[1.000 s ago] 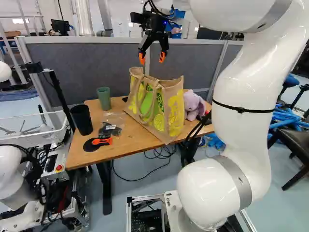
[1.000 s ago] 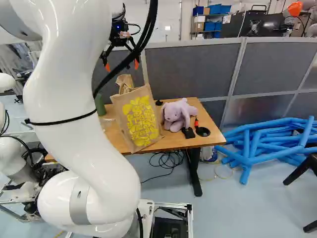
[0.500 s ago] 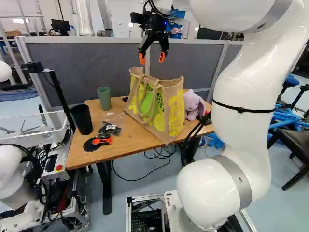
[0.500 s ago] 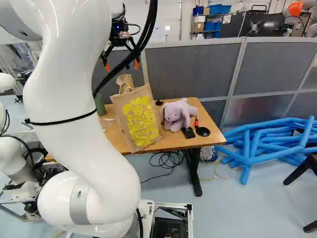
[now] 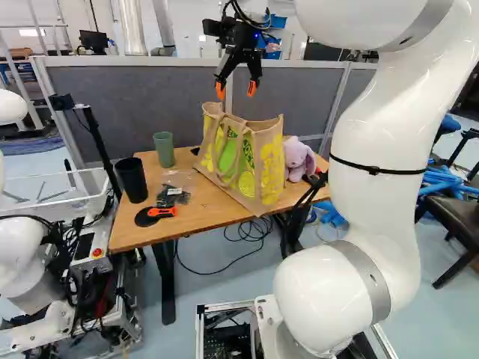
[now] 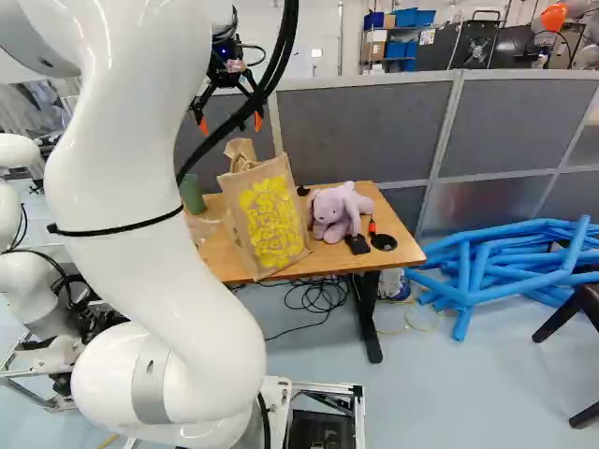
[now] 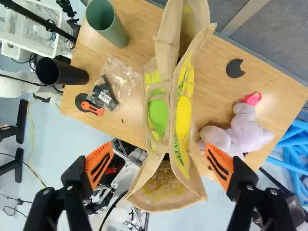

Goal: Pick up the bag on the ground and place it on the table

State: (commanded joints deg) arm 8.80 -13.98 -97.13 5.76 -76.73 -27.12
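My gripper (image 5: 236, 90) hangs in the air above the bag (image 5: 258, 161), its orange-padded fingers wide apart with nothing held. The tan bag with yellow and green print stands upright on the wooden table (image 5: 142, 232). Seen in the right base view, the bag (image 6: 271, 220) leans slightly. In the wrist view my gripper (image 7: 159, 163) has its fingers to either side of the open-topped bag (image 7: 184, 115), which lies beyond and below them. The bag's handle loop hangs over its green-printed side.
A lilac plush toy (image 6: 335, 213) sits beside the bag. Across the table are a green cup (image 5: 164, 149), a black cup (image 5: 132, 181), a plastic packet (image 5: 174, 196) and an orange-handled tool (image 5: 161, 212). Another robot (image 5: 22, 254) stands left; a grey partition (image 6: 365, 131) rises behind.
The base has moved a little, shifting the scene in both base views. The arm keeps its pose over its lowest joint. The bag stays on the table, and the gripper remains open.
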